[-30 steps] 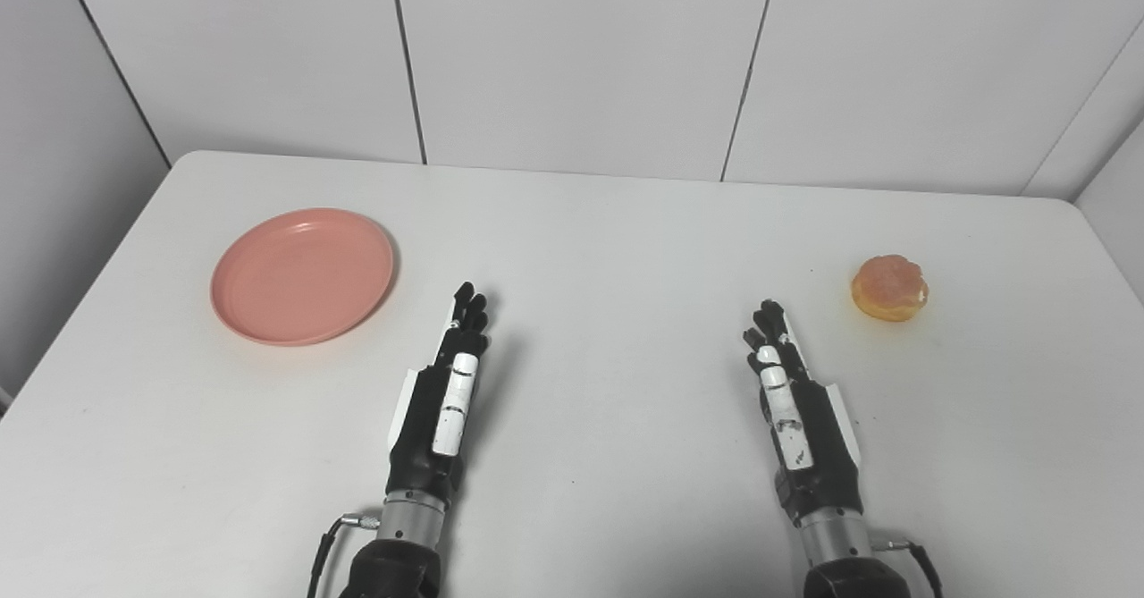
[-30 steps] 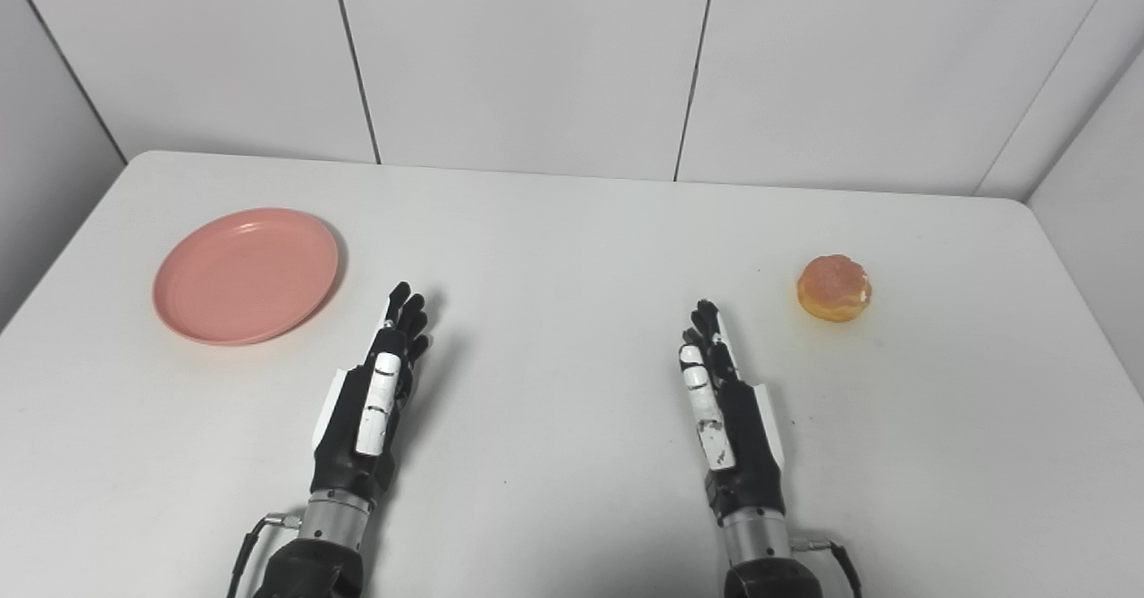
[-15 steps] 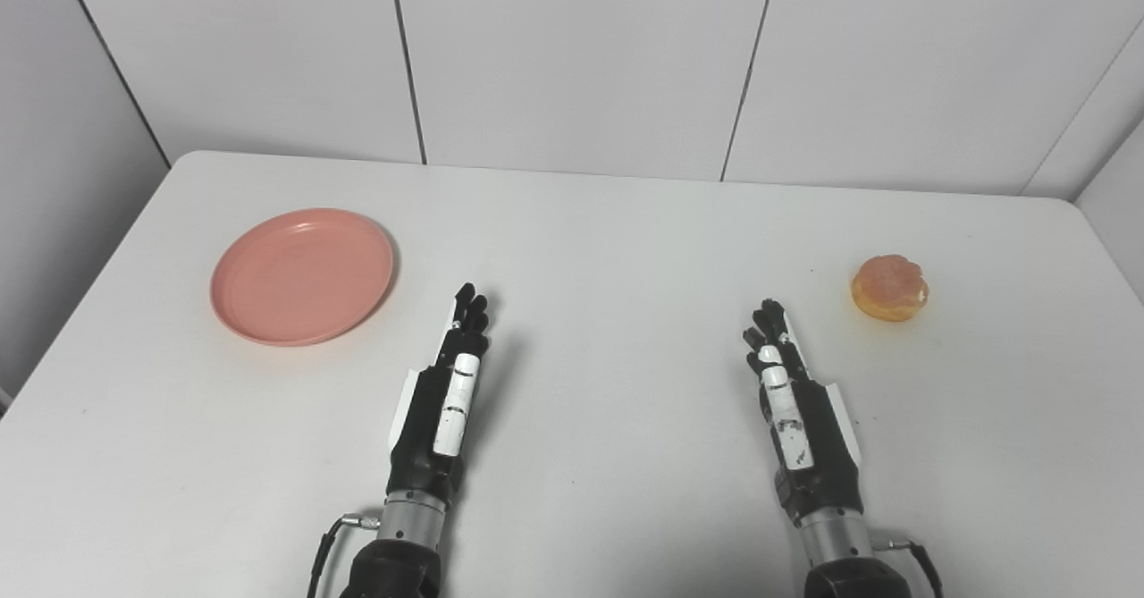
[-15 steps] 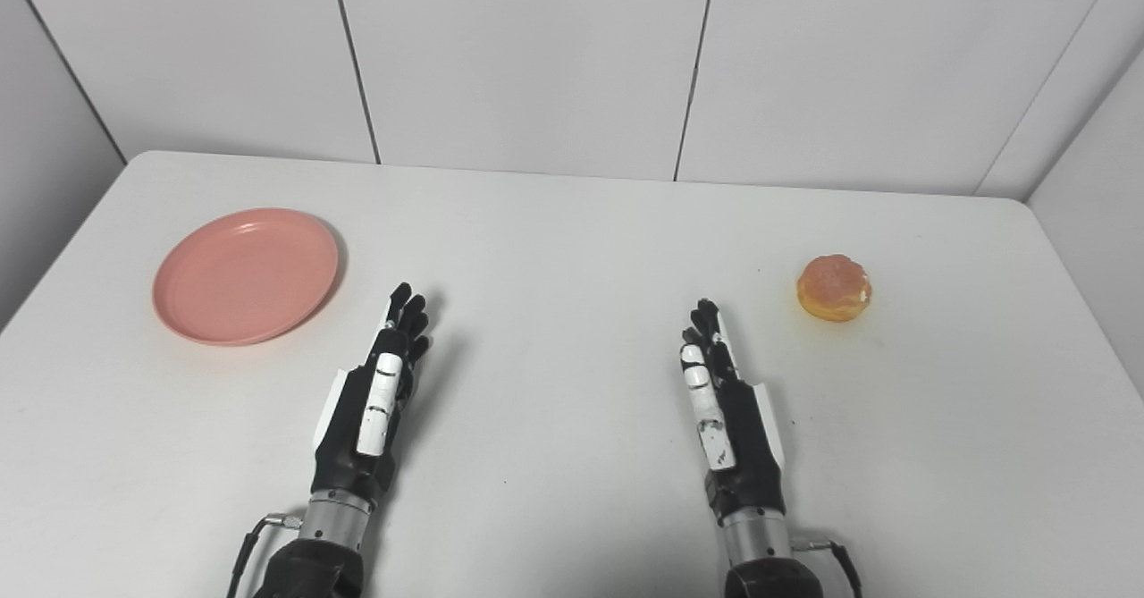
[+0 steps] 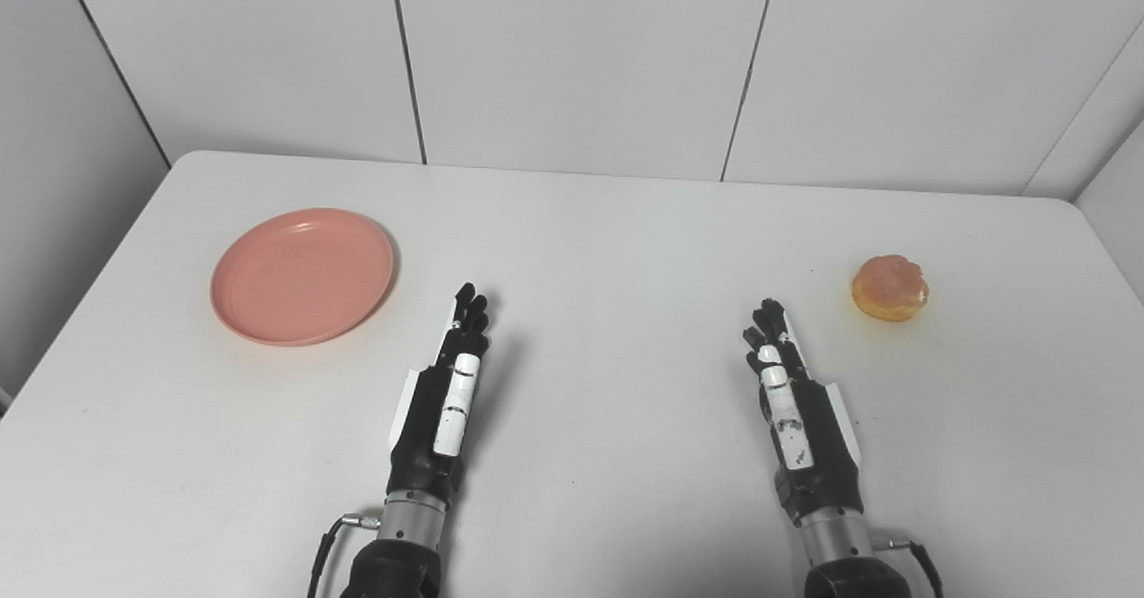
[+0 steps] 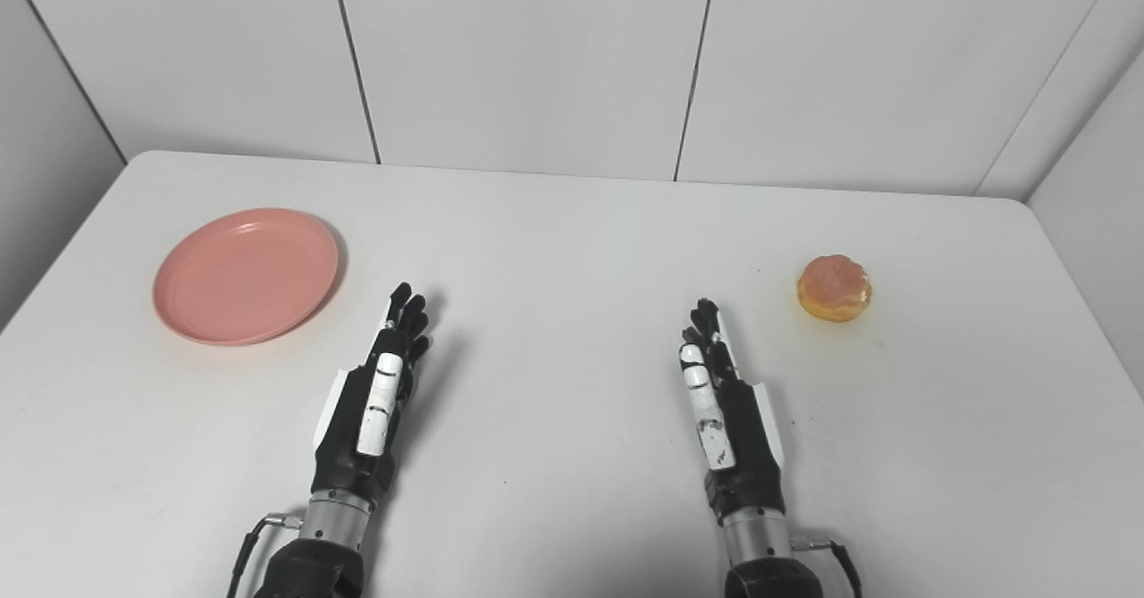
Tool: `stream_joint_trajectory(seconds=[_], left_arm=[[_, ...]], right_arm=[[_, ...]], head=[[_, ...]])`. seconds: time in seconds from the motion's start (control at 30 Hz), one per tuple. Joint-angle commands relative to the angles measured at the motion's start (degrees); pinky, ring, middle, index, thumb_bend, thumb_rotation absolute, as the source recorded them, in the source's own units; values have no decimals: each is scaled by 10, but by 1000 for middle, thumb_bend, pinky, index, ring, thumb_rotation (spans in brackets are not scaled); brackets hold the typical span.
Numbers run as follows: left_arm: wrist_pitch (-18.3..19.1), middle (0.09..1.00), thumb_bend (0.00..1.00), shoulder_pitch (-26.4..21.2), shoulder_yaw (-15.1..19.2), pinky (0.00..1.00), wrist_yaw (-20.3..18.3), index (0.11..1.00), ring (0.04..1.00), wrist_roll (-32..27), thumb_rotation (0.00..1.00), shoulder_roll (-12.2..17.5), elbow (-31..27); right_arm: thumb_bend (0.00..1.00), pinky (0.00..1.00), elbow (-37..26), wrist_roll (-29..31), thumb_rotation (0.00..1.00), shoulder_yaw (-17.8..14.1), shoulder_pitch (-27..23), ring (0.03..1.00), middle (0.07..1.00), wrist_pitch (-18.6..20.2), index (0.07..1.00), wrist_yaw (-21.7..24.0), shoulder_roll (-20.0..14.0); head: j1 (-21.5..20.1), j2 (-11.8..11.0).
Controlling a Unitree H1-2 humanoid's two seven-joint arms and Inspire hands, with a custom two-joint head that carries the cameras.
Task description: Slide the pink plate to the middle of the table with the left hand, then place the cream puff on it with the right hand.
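Pink plate (image 5: 302, 276) lies flat on the white table (image 5: 617, 223), far out to the left of the table's middle and bare on top. Cream puff (image 5: 889, 288) sits on the table far out to the right of the middle, well apart from the plate. Left hand (image 5: 440, 401) rests edge-up between the plate and the middle, fingers extended and side by side, holding nothing. Right hand (image 5: 798, 415) is posed likewise between the middle and the puff, fingers straight, empty, near neither object.

White table (image 5: 626, 249), grey panelled walls (image 5: 572, 53)
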Motion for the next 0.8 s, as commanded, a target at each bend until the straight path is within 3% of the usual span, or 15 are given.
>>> stream_joint_trajectory(seconds=[0.0, 0.13, 0.33, 0.77], left_arm=[[-11, 1000, 523, 5, 0, 1000, 0, 1000, 1000, 2, 990, -1, 9], [-25, 1000, 521, 4, 1, 1000, 0, 1000, 1000, 1, 999, 0, 19], [-10, 1000, 523, 7, 0, 1000, 0, 1000, 1000, 1, 995, 0, 9], [-23, 1000, 525, 4, 1, 1000, 2, 1000, 1000, 1, 999, 0, 19]], right_arm=[[514, 998, -18, -3, 913, 2, -9, 970, 982, -22, 978, 2, 0], [532, 997, -17, -1, 910, 1, -9, 970, 981, -18, 982, 3, 0], [529, 992, -15, -8, 898, 2, -9, 970, 980, -25, 979, 0, 0], [531, 1000, -17, 0, 929, 3, -9, 976, 989, -16, 988, 9, 0]], head=[[-2, -4], [-3, -2], [-1, -2], [-5, -4]])
